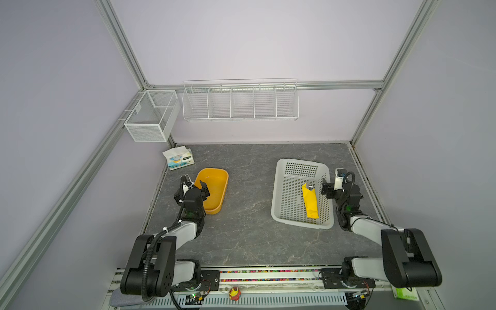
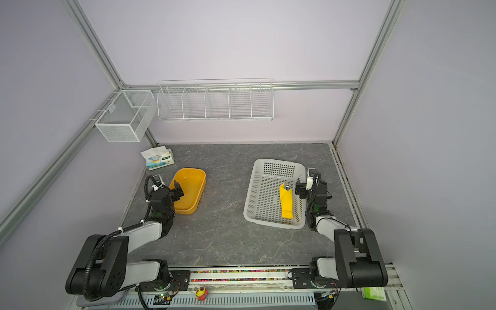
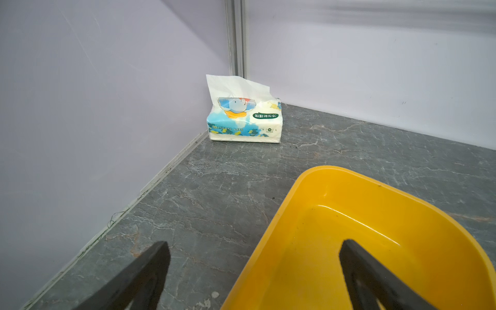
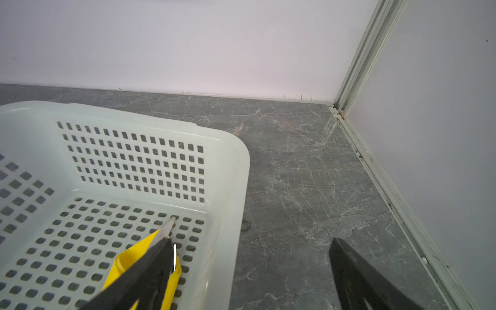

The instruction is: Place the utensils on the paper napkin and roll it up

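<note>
- The paper napkin [image 1: 310,200] is plain bright yellow.
- The utensils [image 4: 167,228] show as bare silver metal.
- The basket [image 1: 303,161] is white, pierced with rows of small square holes.
- The tray [image 1: 212,169] is a deeper orange-yellow, unpatterned.
- The tissue pack [image 3: 244,120] is white with blue and yellow print and a green label.
- The table [image 1: 241,228] is dark grey with pale marble veins.

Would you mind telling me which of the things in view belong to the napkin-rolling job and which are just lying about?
Job in hand:
- paper napkin, rolled up, lying in the white basket
- utensils, metal tips poking out of the roll's end

Just lying about:
- tissue pack
- orange tray
- wire rack and mesh box on the walls
</note>
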You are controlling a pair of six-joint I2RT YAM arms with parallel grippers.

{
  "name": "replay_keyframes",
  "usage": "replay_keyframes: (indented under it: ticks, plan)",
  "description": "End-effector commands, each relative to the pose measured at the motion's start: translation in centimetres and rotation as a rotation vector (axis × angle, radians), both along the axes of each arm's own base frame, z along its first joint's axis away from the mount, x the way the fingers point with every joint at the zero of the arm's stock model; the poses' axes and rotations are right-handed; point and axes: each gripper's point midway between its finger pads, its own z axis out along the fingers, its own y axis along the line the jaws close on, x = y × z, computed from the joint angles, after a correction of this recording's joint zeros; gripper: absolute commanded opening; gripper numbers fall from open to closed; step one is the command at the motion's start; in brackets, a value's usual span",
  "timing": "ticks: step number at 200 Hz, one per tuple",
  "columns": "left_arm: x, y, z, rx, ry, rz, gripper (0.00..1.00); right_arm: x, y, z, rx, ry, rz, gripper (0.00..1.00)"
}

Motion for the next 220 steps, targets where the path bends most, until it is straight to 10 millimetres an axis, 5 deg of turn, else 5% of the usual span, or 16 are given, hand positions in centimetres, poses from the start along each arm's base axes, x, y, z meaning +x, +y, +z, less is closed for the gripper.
replay_keyframes:
  ticks: [1, 73, 220]
  plan:
    - [0.7, 0.1, 1.3, 0.010, -0.045, -0.008, 0.99, -0.7, 0.7, -0.5, 0.101, 0.126, 0.013, 0.95]
    - [1.1, 0.4, 0.5, 0.013, -0.080, -0.029, 0.99, -2.4, 2.0, -2.7, 0.471, 0.495, -0.109, 0.95]
    - [1.8, 0.6, -1.3, 0.018, -0.083, -0.025, 0.99, -3.5, 8.6, -1.7, 0.645, 0.618, 0.008, 0.94]
